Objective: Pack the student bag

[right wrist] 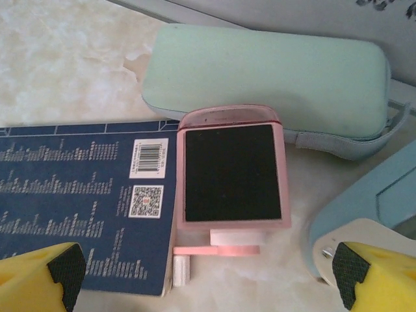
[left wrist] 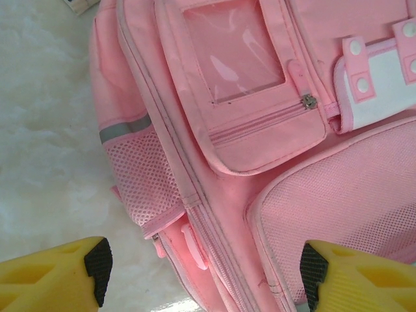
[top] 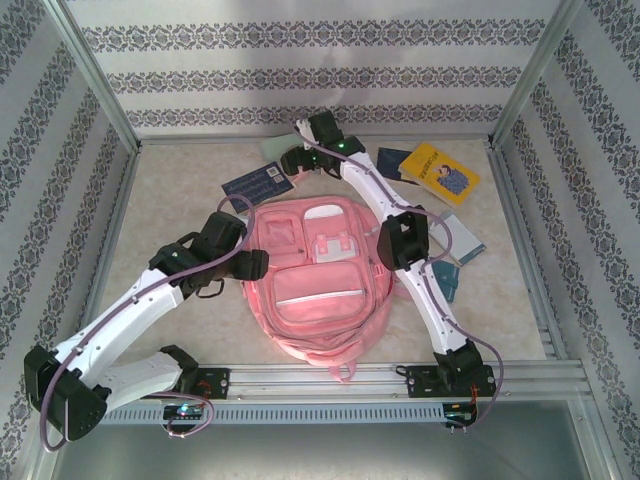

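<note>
Beige marbled desk point(top: 175, 195), patterned walls on three sides. Student bag point(top: 310, 275) flat mid-desk between both arms, front pockets facing up. Left claw point(left wrist: 207, 273) at the bag's left flank, spread wide over the side mesh pocket and zip seam, nothing gripped. Right claw point(right wrist: 205, 279) out past the bag's far end, also spread wide and empty, hovering above a pink case point(right wrist: 233, 175) with a black panel. Case right beside the edge of a navy book point(right wrist: 78, 195), back cover with barcode up, just in front of a mint pouch point(right wrist: 266, 78). Pale blue item point(right wrist: 364, 208) near the right finger, can't tell what. Yellow book point(top: 440, 172) and blue book point(top: 395, 160) at far right, more books point(top: 462, 243) by the right arm's elbow.
</note>
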You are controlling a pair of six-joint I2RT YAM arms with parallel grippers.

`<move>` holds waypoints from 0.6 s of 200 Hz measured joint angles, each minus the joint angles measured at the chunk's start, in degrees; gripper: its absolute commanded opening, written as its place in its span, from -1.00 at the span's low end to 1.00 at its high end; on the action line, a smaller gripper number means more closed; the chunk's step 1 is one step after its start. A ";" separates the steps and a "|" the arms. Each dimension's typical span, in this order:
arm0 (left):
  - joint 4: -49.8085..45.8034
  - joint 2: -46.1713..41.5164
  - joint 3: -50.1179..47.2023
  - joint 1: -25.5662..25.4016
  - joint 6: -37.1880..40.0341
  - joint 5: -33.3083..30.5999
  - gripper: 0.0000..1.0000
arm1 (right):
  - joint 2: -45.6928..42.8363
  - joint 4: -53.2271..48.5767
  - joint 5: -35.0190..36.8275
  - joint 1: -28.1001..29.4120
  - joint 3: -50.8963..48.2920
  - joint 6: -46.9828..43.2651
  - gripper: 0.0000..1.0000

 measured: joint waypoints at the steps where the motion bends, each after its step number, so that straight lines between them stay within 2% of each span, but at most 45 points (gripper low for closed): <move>1: 0.00 0.04 0.00 0.07 0.00 0.02 0.55 | 0.26 0.00 0.11 0.02 0.26 0.04 0.96; 23: 0.15 0.31 -0.42 1.38 0.00 1.60 0.55 | 3.50 0.46 1.64 0.26 3.04 1.55 0.93; 45: 0.31 0.46 -0.52 2.32 0.00 2.95 0.55 | 5.35 0.70 1.92 0.24 3.91 3.06 0.81; 74: 1.01 1.09 -0.52 3.61 0.00 4.76 0.54 | 6.16 1.62 2.16 0.26 4.09 4.00 0.42; 87: 1.29 1.73 -0.52 4.17 -0.02 5.35 0.54 | 6.19 2.36 2.21 0.24 4.37 4.76 0.32; 120: 1.55 2.56 -0.63 4.98 -0.02 6.69 0.54 | 6.19 4.85 2.10 0.22 4.85 6.08 0.26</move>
